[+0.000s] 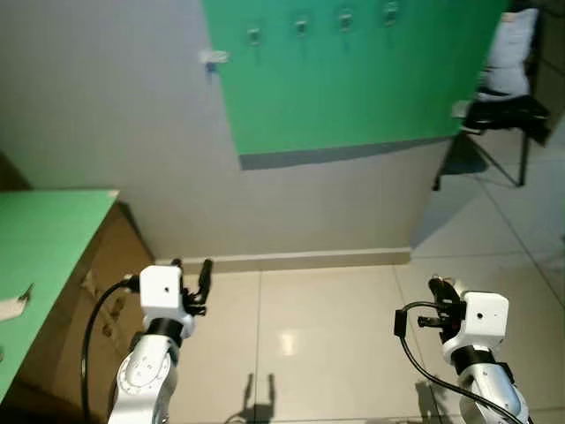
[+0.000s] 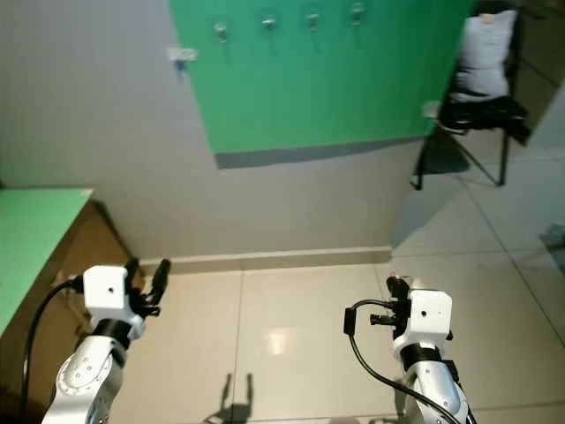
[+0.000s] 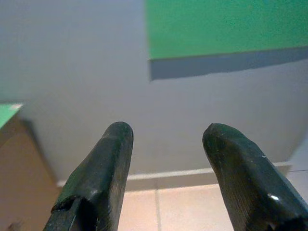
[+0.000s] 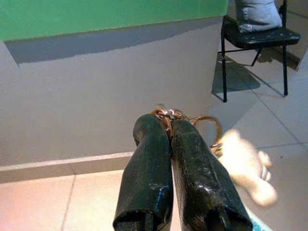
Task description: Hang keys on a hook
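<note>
Right wrist view has the right gripper point(image 4: 166, 126) pinched tight on the keys point(image 4: 195, 122), their ring and a pale fluffy charm point(image 4: 245, 161) hanging beside the fingers. Above on the green board point(image 1: 353, 79) sits a row of hooks point(image 1: 300, 25). Left gripper point(image 3: 166, 139) hovers with fingers spread wide.

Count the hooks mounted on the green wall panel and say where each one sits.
4, in a row along the panel's top: first hook, second, third, fourth.
</note>
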Available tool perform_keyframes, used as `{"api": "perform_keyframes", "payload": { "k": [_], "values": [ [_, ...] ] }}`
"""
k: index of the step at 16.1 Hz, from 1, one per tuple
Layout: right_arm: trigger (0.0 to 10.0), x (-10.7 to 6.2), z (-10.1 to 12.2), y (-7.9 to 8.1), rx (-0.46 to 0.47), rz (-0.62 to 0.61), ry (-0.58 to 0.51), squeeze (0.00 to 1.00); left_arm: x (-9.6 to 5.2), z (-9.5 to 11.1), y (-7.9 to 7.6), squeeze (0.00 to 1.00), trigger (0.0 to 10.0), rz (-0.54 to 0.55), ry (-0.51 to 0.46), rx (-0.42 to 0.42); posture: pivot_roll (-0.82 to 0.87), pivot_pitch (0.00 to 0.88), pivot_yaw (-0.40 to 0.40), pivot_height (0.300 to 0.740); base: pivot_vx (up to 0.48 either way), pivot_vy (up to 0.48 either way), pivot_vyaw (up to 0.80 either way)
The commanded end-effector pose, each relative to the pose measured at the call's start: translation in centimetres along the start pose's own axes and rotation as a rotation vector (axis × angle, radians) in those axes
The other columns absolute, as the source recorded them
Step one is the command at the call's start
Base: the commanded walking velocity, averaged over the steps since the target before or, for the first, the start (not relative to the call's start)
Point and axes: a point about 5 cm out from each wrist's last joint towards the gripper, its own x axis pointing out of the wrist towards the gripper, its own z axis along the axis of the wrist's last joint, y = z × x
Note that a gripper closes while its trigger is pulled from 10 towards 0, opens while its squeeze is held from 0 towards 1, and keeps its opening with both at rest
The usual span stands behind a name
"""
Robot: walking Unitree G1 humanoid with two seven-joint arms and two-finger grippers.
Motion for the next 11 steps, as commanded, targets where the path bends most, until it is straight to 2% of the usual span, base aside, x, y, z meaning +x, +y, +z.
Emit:
{"api": "perform_keyframes", "payload": {
  "k": [1, 3, 5, 6, 11],
  "values": [
    [0.0, 0.0, 0.6, 0.4, 0.010, 0.033, -0.034, 0.00, 0.2, 0.5, 0.0, 0.00, 10.0, -0.008, -0.011, -0.021, -0.27, 0.000, 0.136, 0.740, 0.000, 0.000, 0.00],
    [0.0, 1.0, 0.6, 1.8, 0.014, 0.111, -0.047, 0.00, 1.1, 1.1, -1.1, 0.00, 10.0, -0.068, -0.020, 0.028, -0.27, 0.000, 0.134, 0.740, 0.000, 0.000, 0.00],
    [0.0, 2.3, 1.5, 3.2, 0.005, 0.164, -0.094, 0.00, 2.0, 2.0, -1.7, 0.00, 10.0, -0.087, -0.048, 0.023, -0.27, 0.000, 0.138, 0.740, 0.000, 0.000, 0.00],
    [0.0, 2.7, 1.9, 3.5, 0.004, 0.176, -0.111, 0.00, 2.1, 2.4, -1.7, 0.00, 10.0, -0.092, -0.066, 0.039, -0.27, 0.000, 0.139, 0.740, 0.364, 0.315, 0.00],
    [0.0, 4.3, 3.3, 3.1, 0.026, 0.166, -0.140, 0.00, 3.2, 3.2, -1.9, 0.00, 10.0, -0.086, -0.075, 0.059, -0.27, 0.000, 0.146, 0.740, 0.385, 0.286, 0.00]
  ]
}}
